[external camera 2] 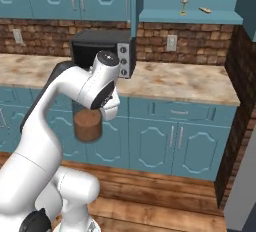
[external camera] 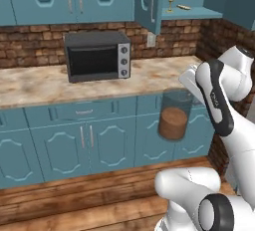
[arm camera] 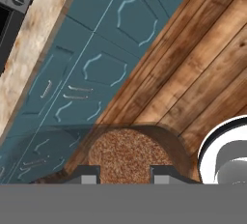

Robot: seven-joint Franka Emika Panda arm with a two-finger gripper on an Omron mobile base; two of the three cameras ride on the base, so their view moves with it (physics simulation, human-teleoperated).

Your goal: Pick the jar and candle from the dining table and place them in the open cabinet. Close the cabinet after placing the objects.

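Currently, you have the jar [external camera: 174,115] held in the hand [arm camera: 119,174], clear of the floor and in front of the teal lower doors [external camera: 87,143]. In the hand view the two finger tips [arm camera: 88,174] stand on either side of the jar's speckled brown fill, with the glass wall curving around them, so read the hand as narrowed onto the jar. In the left base view the jar hangs below the white wrist, its brown contents sitting in the lower half of the clear cylinder. In the right base view the same brown mass [external camera 2: 88,125] shows just under the arm's last joint; the fingers themselves are hidden there by the arm.

Note the candle [external camera: 171,2]: it stands upright in its brass holder on the teal shelf inside the cabinet [external camera: 199,12], with a short brownish stick [external camera: 184,7] lying just beside it. The right base view confirms both on the shelf, candle [external camera 2: 184,3] toward the left and stick [external camera 2: 205,10] toward the right. The cabinet door [external camera: 148,1] stands swung outward, its silver bar handle visible.

Below the cabinet, a marbled countertop [external camera: 149,73] carries a black toaster oven [external camera: 97,55] against the brick wall [external camera: 30,46]. The wooden plank floor [arm camera: 207,73] runs under the arm.
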